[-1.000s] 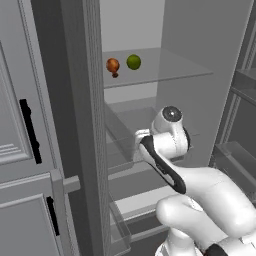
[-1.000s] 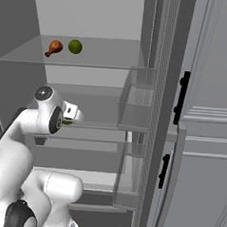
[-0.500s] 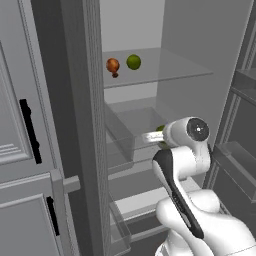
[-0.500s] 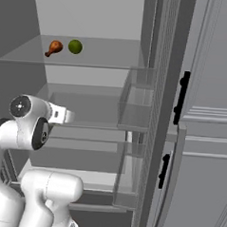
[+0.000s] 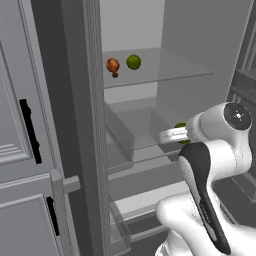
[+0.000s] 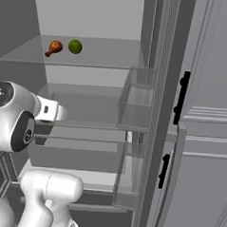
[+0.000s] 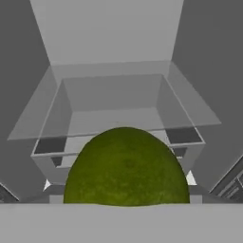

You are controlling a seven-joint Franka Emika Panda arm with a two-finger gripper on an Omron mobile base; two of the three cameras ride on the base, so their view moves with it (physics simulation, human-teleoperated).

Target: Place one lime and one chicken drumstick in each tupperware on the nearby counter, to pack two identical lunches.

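an open grey fridge interior takes up the middle of both base views, evenly lit with soft shadows. a clear glass shelf crosses the upper part, and a see-through drawer sits below it. at the left of the left base view stand grey panelled doors with black handles; clear door bins hang right of centre in the right base view.

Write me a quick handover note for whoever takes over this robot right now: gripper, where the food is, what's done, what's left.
Gripper: shut on a lime, drawn back from the middle shelf, at the front of the open fridge.
Upper glass shelf: second lime and a chicken drumstick, side by side, untouched.
Done: one lime picked up.
Left: carry this lime to a tupperware, then fetch the rest. Tupperware and counter aren't in sight from here.
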